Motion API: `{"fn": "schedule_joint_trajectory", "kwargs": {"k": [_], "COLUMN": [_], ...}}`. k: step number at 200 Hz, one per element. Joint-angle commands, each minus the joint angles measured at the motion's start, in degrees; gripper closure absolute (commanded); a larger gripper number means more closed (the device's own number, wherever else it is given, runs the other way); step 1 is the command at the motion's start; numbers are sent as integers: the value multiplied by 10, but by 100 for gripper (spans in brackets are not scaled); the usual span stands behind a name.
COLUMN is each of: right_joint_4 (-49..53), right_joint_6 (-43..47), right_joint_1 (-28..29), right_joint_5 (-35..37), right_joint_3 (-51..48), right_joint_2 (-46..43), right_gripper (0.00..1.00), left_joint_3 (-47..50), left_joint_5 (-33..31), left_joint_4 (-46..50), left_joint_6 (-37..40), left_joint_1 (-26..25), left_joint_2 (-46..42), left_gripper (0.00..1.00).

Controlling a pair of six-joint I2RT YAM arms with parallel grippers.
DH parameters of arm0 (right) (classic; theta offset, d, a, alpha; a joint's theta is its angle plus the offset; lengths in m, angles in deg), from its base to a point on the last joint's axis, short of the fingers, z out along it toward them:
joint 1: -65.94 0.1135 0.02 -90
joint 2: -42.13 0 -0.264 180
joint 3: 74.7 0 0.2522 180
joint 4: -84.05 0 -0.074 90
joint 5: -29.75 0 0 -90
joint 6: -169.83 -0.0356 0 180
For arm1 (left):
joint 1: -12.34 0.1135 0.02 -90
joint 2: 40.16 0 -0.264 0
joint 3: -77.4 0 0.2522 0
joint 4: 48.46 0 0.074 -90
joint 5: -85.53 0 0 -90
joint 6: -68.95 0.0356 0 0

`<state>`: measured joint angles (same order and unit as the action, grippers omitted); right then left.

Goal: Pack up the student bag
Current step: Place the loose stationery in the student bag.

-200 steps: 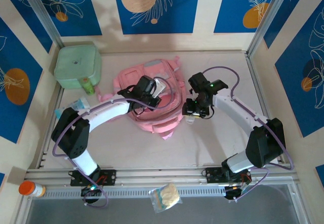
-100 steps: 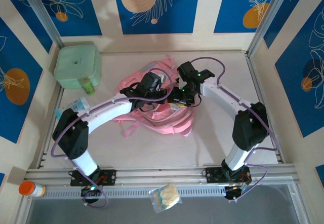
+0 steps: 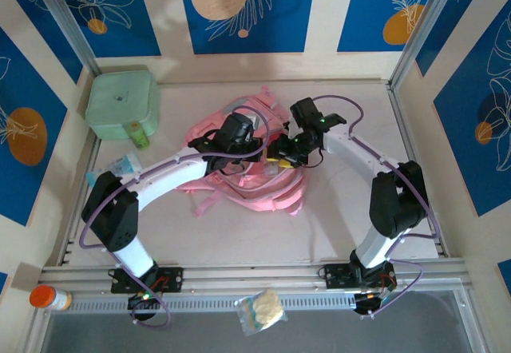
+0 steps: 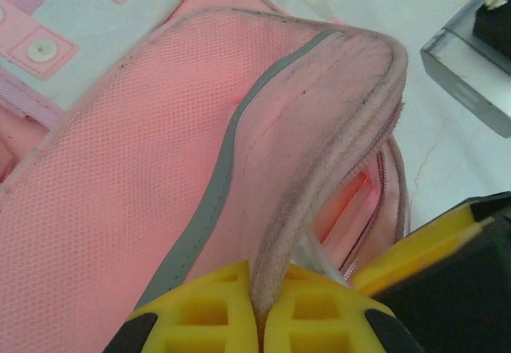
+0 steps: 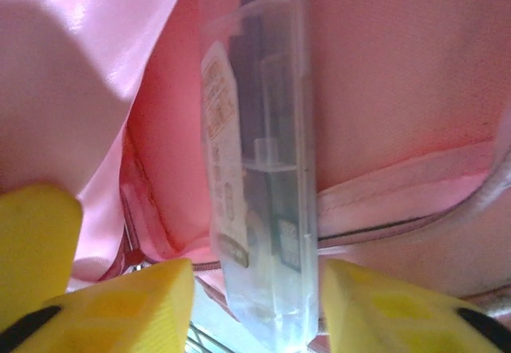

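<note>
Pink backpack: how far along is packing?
Done: the soft pink fabric backpack is unzipped. In hand: left fingers pinch its opening rim; right fingers are parted around a clear plastic case in its mouth. Left, probably: release, zip up; mint-green square soft case sits outside.

One student bag (image 3: 263,193), one mint-green case (image 3: 121,101), one small green item (image 3: 140,138), one pale blue packet (image 3: 124,164), one clear plastic box (image 5: 259,169), one orange-capped bottle (image 3: 49,297) and one snack packet (image 3: 260,311) are showing

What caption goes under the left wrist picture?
Left gripper pinching the pink student bag by its zip rim, the opening gaping beside it.
</note>
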<state>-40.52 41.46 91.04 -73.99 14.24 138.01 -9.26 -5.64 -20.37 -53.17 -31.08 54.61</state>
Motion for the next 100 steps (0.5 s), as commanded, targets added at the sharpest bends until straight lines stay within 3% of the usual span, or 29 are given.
{"fn": "schedule_joint_trajectory", "kwargs": {"k": [1,23,55,100], "right_joint_4": [-38,-109,-173,-274], "right_joint_6": [-36,-74,-134,-202], "right_joint_1": [8,23,36,49], "right_joint_5": [-37,-73,-68,-85], "right_joint_3": [-28,-47,-41,-61], "right_joint_2": [-2,-5,15,61], "right_gripper": [62,72,85,93], "left_joint_3": [-8,-7,-5,2], "left_joint_5": [25,35,25,16], "left_joint_4": [-48,-54,-58,-67], "left_joint_6": [-23,-26,-32,-49], "left_joint_1": [-2,-3,-3,-3], "left_joint_2": [-25,-24,-25,-26], "left_gripper": [100,100,100,100]}}
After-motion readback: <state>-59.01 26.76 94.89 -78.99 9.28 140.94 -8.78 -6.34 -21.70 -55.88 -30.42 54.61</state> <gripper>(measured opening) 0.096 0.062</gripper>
